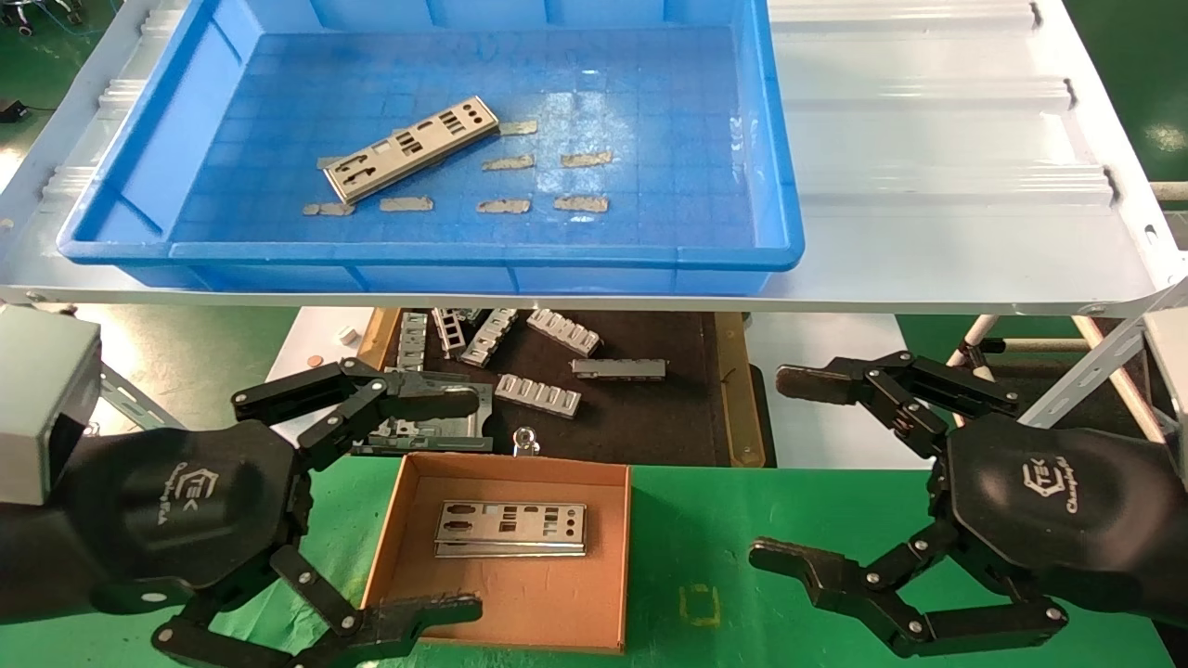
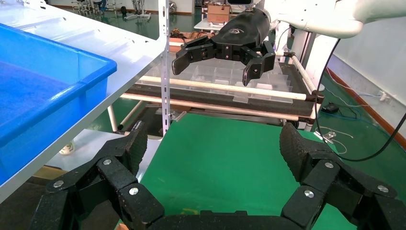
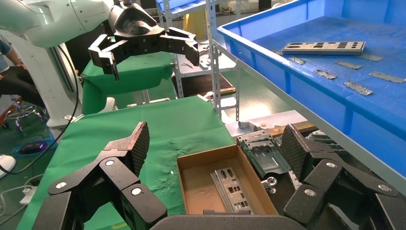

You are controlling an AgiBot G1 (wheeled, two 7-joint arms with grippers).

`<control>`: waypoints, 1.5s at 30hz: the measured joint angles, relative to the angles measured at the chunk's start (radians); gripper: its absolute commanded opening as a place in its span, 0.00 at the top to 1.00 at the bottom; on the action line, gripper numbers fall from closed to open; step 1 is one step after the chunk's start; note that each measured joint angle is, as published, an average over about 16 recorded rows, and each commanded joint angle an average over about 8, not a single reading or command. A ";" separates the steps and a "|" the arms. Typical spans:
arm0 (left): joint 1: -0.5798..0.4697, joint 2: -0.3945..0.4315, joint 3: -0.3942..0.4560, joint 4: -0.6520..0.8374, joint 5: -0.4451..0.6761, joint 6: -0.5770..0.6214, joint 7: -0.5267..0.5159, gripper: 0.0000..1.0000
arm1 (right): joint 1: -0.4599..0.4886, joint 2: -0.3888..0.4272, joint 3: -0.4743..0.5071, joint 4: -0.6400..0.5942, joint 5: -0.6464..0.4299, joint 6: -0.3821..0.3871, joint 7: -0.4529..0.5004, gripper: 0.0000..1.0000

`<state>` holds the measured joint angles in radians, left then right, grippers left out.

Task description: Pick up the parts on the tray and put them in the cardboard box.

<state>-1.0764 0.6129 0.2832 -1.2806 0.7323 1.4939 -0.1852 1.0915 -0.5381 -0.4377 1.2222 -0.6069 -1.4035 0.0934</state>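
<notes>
The left gripper [image 1: 469, 506] hangs low beside the cardboard box [image 1: 613, 557], palm turned inward, its fingers spread wide with nothing between them; one fingertip sits past the box's far corner, the other at its near edge. The right gripper [image 1: 775, 468] mirrors it on the box's other side, well apart from the cardboard, jaws likewise splayed and empty above the green mat [image 1: 817, 520].

Inside the box lie two silver plates, one overlapping the other, flat on the floor. Beyond the box, up on the white shelf [image 1: 928, 186], sits the blue tray [image 1: 780, 167], and another plate [image 1: 413, 148] rests at an angle on its gridded floor among tan tape scraps [image 1: 585, 159]. Under the shelf, just behind the box, ribbed grey brackets [image 1: 538, 394] lie scattered on a dark surface.
</notes>
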 measured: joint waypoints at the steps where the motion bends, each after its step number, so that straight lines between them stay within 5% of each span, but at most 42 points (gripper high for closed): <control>1: 0.000 0.000 0.000 0.000 0.000 0.000 0.000 0.00 | 0.000 0.000 0.000 0.000 0.000 0.000 0.000 0.00; 45: 0.000 0.000 0.000 0.000 0.000 0.000 0.000 0.00 | 0.000 0.000 0.000 0.000 0.000 0.000 0.000 0.00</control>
<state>-1.0764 0.6130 0.2833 -1.2806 0.7323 1.4939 -0.1852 1.0915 -0.5380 -0.4376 1.2222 -0.6069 -1.4035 0.0934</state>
